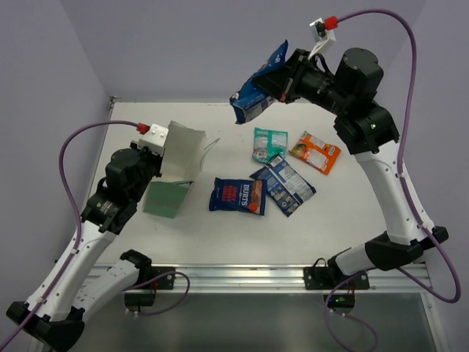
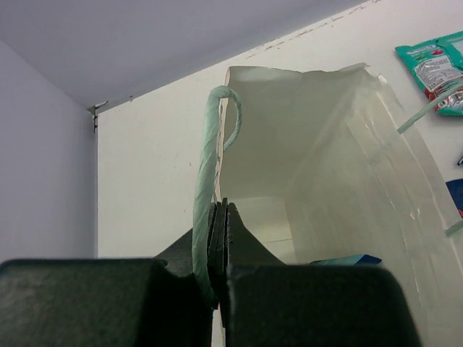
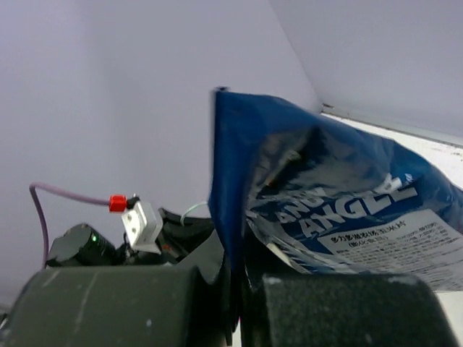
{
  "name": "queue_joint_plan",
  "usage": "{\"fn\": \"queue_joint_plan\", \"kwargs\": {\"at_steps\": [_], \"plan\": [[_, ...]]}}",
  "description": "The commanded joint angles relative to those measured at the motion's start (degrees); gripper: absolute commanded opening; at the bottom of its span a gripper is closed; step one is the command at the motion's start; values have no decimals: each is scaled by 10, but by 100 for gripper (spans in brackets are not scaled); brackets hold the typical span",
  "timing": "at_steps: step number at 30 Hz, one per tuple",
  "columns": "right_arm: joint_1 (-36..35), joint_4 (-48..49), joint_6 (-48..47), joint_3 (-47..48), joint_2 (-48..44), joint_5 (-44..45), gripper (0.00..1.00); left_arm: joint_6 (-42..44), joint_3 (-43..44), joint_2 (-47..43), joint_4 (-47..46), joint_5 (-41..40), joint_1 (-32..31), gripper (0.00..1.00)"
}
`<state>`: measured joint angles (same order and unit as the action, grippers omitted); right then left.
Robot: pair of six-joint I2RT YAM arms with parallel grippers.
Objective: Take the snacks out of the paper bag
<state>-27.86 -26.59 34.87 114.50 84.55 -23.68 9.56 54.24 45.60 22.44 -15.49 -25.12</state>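
— Holding anything, that right gripper [image 1: 284, 79]?
— Yes, it's clenched on one end of a blue packet [image 1: 256, 88], high over the far edge of the table [image 1: 344, 220]. From above, the packet hangs toward 8 o'clock from the claw, its long axis running 2 to 8.
— Where should it land?
— Probably at 6 o'clock from the claw, beside the teal-green packet [image 1: 270, 144], orange packet [image 1: 315, 152], red-label packet [image 1: 237, 196] and striped blue packet [image 1: 284, 183], all lying flat.
— And the paper bag [image 1: 179, 158]?
— It's well apart, at 8 o'clock. The left gripper [image 1: 160, 149] is nearer and pinched tight on its rim, beside the string handle [image 2: 206, 181]. A blue corner [image 2: 347, 259] shows inside, likely one more snack.
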Motion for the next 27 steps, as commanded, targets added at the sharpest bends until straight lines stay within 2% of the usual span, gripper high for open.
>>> {"fn": "queue_joint_plan", "kwargs": {"at_steps": [1, 7, 12, 17, 22, 24, 25, 27], "plan": [[-1, 6, -17, -9, -18, -65, 0, -11, -1, -5, -1, -9, 3, 0], [22, 6, -46, -55, 10, -56, 0, -12, 9, -4, 1, -14, 3, 0], [25, 28, -63, -53, 109, -50, 0, -11, 16, -14, 13, -23, 3, 0], [25, 136, -23, -23, 224, -54, 0, -5, 13, -23, 28, -38, 3, 0], [19, 246, 17, 71, 359, -65, 0, -4, 11, -25, 30, -39, 3, 0], [20, 309, 40, 42, 380, -75, 0, -4, 15, -22, 27, -38, 3, 0], [20, 348, 61, 23, 383, -73, 4, -4, 16, -20, 26, -36, 3, 0], [22, 351, 63, -24, 391, -70, 9, -2, 17, -16, 19, -30, 3, 0]]}}
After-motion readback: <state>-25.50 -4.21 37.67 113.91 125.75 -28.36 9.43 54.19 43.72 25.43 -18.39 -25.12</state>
